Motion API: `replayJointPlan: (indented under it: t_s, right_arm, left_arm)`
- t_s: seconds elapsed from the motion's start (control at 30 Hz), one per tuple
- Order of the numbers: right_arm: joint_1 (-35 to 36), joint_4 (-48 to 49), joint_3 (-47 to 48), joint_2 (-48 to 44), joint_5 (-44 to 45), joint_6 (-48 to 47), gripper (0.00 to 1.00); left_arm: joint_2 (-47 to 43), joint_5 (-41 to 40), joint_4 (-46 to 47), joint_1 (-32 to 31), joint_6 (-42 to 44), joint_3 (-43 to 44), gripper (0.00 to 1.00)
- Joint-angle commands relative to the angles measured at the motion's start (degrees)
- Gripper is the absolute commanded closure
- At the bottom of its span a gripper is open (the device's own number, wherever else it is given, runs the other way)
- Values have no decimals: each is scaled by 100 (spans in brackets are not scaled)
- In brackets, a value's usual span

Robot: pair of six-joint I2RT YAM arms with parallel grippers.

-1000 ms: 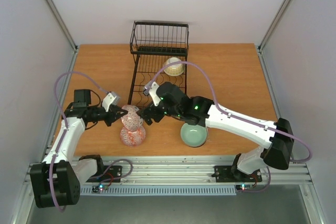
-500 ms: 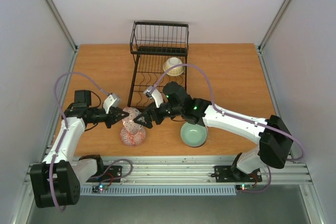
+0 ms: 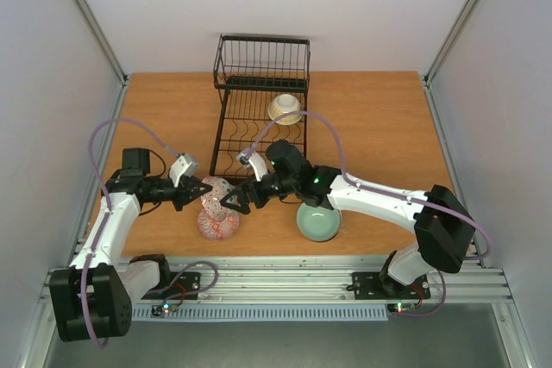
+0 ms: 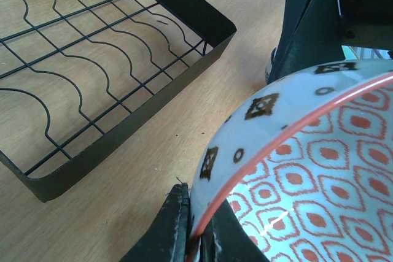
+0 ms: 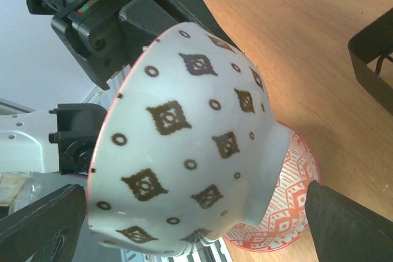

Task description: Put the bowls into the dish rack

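Only a cream bowl (image 3: 285, 109) is racked; a patterned bowl (image 3: 216, 192) is pinched by the left pincer (image 3: 204, 189), the right pincer (image 3: 233, 200) is spread wide, two are left unloaded.

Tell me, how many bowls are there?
4. A cream bowl sits in the dish rack; a green bowl on the table by the right arm; a patterned bowl held by the left gripper; a red-patterned bowl on the table beneath it. Arms may hide others.

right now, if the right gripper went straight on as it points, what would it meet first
Probably the patterned bowl held up by the left gripper; the right gripper stands open around it.
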Motion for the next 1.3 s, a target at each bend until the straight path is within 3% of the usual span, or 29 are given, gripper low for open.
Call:
replayJointPlan:
  t_s: [0.0,0.13,0.33,0.63,0.67,0.77,0.9,0.97,1.07,1.27]
  right_arm:
    - [21,279,-83,112,-181,180,2]
    - [22,531,-139,195,-338,213,6]
    - [21,800,-188,234,-629,438,27]
    - [20,493,-73,44,-444,325,95]
    - [20,387,-15,22,-337,316,98]
    - [17,-347,215,-18,87,-156,99]
    - [13,-1287,670,-54,803,-652,99]
    - [5,-1754,936,-44,1247,-905,99]
    - [-14,-2435,1437,120,2033,-1247,99]
    - [-7,-3358,2683,946,3575,-1810,99]
  left_arm:
    - [-93,310,101,-14,23,69,99]
    - [-99,320,98,-9,-6,77,100]
    - [-94,314,142,-4,-41,76,100]
    - [-141,228,200,2,-148,63,99]
    - [-147,191,254,3,-220,54,99]
    - [-156,35,447,4,-393,25,97]
    - [-178,-177,679,5,-698,-32,49]
    - [-195,-306,834,5,-828,-78,35]
    - [-196,-614,1194,4,-1119,-167,24]
    - [-218,-1371,1866,13,-1651,-327,23]
